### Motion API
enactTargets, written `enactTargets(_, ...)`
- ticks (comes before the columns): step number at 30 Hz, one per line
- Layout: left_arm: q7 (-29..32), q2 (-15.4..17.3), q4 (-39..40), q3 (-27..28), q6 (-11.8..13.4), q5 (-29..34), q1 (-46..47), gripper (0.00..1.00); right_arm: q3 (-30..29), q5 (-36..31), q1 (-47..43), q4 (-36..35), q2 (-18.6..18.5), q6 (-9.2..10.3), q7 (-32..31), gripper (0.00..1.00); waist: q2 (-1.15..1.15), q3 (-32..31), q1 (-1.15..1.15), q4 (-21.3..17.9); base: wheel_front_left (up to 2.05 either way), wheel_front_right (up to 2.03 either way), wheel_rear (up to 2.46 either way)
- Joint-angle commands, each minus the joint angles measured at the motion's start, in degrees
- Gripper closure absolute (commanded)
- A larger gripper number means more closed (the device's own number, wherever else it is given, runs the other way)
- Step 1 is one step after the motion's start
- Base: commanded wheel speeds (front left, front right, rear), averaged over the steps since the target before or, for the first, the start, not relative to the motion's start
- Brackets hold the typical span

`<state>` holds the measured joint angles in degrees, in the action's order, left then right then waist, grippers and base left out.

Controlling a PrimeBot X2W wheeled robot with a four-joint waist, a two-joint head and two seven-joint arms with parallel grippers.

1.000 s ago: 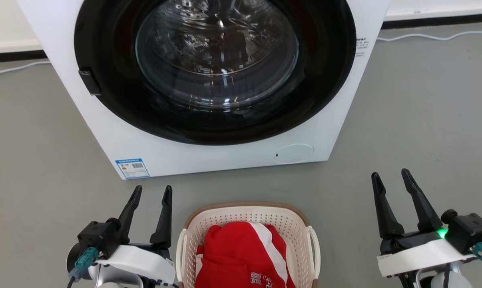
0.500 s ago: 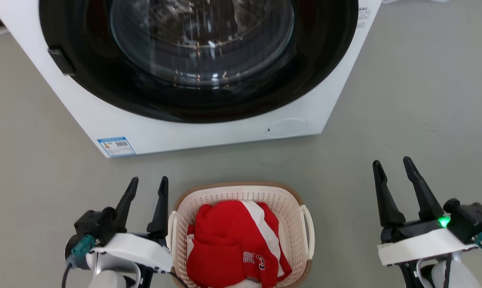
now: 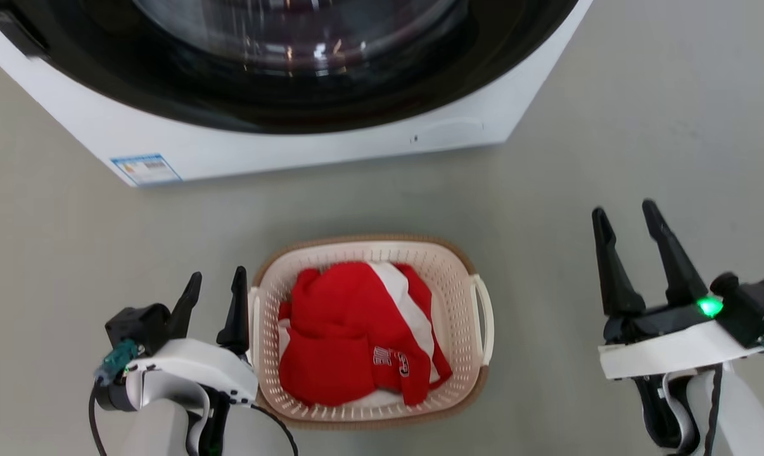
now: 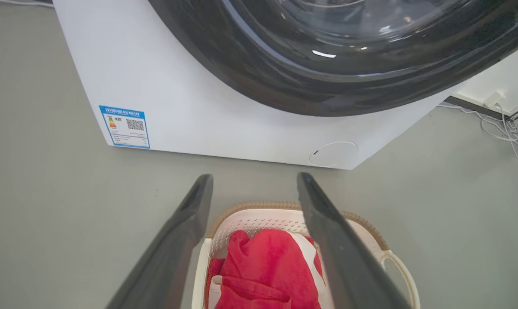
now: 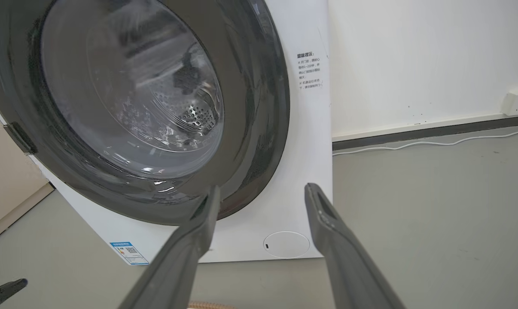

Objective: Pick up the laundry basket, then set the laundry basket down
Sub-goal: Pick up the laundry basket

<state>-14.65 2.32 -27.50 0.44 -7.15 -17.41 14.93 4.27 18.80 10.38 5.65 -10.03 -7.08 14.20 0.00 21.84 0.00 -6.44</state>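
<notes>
Filling the top of the head view, the white washing machine [image 3: 261, 152] stands on the grey floor [image 3: 642, 126], its round dark door [image 3: 293, 95] shut and facing the robot. The laundry basket [image 3: 363, 242] sits on the floor in front of the machine, apart from it, between the two arms and closer to the left one. Its tan rim runs all the way round, and a white loop handle [image 3: 485, 310] shows on its right side. A red garment [image 3: 350, 329] with a white stripe and some lettering lies crumpled inside, below the rim.

The left gripper [image 3: 217, 273] is just beside the basket's left side, its two dark fingers spread wide with nothing between them; whether the inner finger touches the basket cannot be told. From the left wrist view, those fingers [image 4: 186, 231] frame the basket's far end. The right gripper [image 3: 623, 209] hangs over bare floor well to the right of the basket, equally wide open and empty.

A blue label [image 3: 146, 170] is stuck to the machine's lower left corner. A small green light [image 3: 710, 307] glows on the right wrist.
</notes>
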Motion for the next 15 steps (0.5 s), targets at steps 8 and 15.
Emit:
enactTargets(8, -0.3, 2.6, -9.7, 1.5, -0.3, -2.3, 8.0, 0.0, 1.2, 0.9, 2.8, -2.7, -0.3, -0.41, 0.8, 0.0, 0.0, 8.3, 0.0, 0.3, 0.0, 0.0, 0.0)
enactTargets(15, -0.3, 4.0, -19.3, -0.5, -0.3, -3.7, 14.0, 0.0, 1.7, 1.3, 5.2, -3.5, -0.1, -0.41, 0.8, 0.0, 0.0, 13.6, 0.0, 0.2, 0.0, 0.0, 0.0)
